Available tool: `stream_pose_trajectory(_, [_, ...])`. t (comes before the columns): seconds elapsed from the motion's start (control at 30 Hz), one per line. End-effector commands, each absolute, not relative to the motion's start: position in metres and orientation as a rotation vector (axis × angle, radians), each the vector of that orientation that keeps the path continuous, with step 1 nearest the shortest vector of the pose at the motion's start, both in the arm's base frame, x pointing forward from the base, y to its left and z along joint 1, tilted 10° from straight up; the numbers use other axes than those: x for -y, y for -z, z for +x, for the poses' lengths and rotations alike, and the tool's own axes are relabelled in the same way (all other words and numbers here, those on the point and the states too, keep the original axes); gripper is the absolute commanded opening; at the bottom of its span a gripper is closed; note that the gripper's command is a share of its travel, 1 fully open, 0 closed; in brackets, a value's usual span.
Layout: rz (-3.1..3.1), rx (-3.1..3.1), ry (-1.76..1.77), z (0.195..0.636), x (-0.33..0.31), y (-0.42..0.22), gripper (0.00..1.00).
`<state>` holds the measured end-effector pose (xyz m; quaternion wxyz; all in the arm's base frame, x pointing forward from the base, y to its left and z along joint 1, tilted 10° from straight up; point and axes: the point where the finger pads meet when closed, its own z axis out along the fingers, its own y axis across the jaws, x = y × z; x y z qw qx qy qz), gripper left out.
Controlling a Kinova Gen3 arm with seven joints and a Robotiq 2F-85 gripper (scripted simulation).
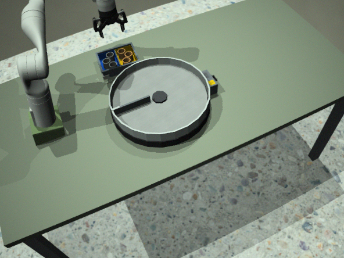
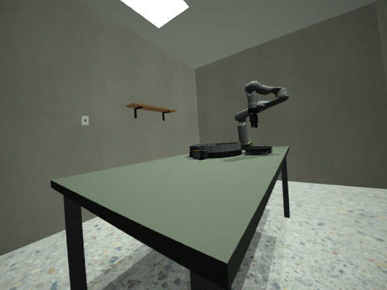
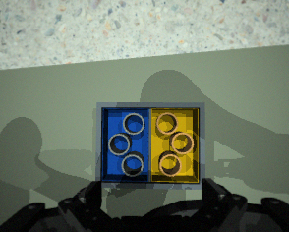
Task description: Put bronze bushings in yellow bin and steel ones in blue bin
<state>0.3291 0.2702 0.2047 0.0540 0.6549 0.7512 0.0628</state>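
My gripper point(image 1: 111, 30) point(image 2: 254, 125) is open and empty, high above the two bins. The blue bin point(image 1: 101, 58) point(image 3: 109, 132) holds three steel bushings; one steel bushing point(image 3: 133, 123) point(image 1: 109, 54) lies at its far end. The yellow bin point(image 1: 133, 54) point(image 3: 193, 118) holds three bronze bushings; one bronze bushing point(image 3: 182, 143) point(image 1: 128, 54) lies in its middle. The round grey turntable point(image 1: 174, 99) point(image 2: 216, 148) in front of the bins carries no bushings. In the wrist view both open fingers show along the bottom edge.
A dark bar point(image 1: 132, 104) runs from the turntable's rim to its black hub point(image 1: 159, 96). A small grey box with a yellow top point(image 1: 211, 82) point(image 2: 199, 153) sits against the turntable's right side. The arm's base stands on a green block point(image 1: 47, 132) at the table's left.
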Motion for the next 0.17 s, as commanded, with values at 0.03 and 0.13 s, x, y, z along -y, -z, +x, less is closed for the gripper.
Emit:
stream_pose_trajectory(0.03, [1.989,-2.282,-0.193,0.3292,-0.2703,-0.2053,1.0])
stream_pose_trajectory(0.13, [1.989,-2.282,-0.193,0.3292,-0.2703,-0.2053,1.0])
